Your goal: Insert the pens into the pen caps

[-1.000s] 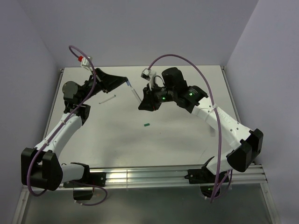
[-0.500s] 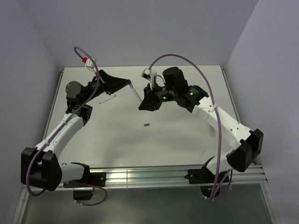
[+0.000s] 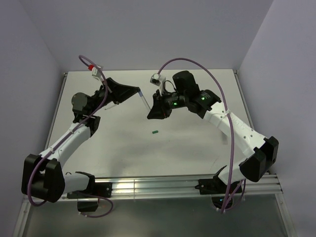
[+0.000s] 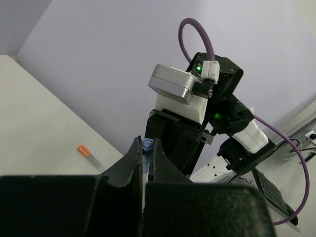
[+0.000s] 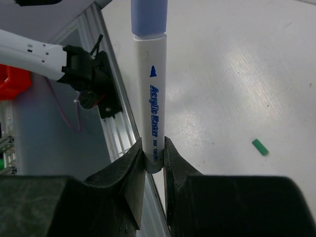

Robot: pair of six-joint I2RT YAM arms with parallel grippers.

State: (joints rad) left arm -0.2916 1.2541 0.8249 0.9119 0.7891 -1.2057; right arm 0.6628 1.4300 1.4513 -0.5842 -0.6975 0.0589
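— Where is the pen?
— The white marker pen [image 5: 154,98] is held above the bench, between the two arms. The right jaws are closed tight on its lower end, and the blue cap [image 5: 148,17] sits at its other end.
— And the left jaws?
— Pinched together on that blue cap, with hardly any gap.
— What lies below?
— A green cap [image 5: 259,146] lies alone near the middle of the pale bench [image 3: 197,143]. An orange-ended pen [image 4: 89,154] lies apart from it. Lilac walls [image 3: 148,34] close in three sides, and a metal rail [image 3: 153,186] runs along the near edge.
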